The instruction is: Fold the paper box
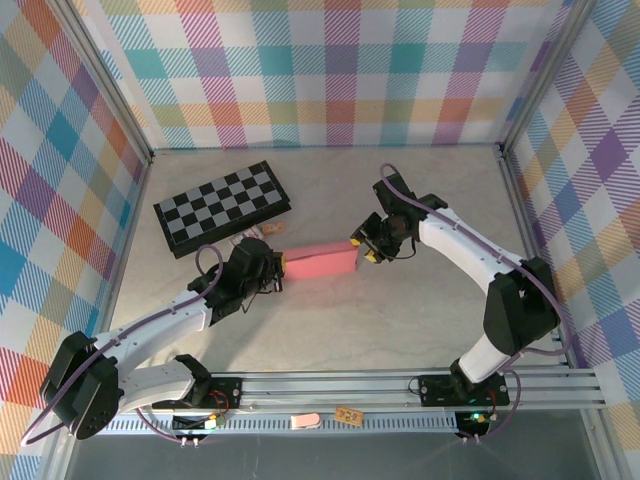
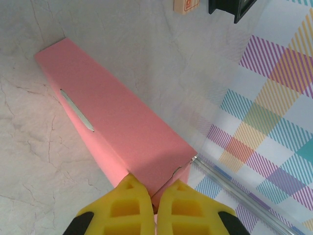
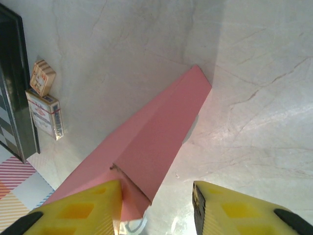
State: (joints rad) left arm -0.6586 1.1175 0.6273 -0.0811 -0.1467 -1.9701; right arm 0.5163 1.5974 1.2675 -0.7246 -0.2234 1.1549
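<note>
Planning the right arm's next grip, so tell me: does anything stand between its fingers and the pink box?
Nothing visible. The right gripper is open at one end of the paper box, one finger beside its edge, the other over bare table. The left gripper pinches the opposite end.

No legible text is showing in any view. An orange tag on the front rail is carrying dark characters, too small to read. Two small cartons are lying on the counter beside the checkered board. The upper carton and the lower carton are displaying printed labels, both too blurred to read.
</note>
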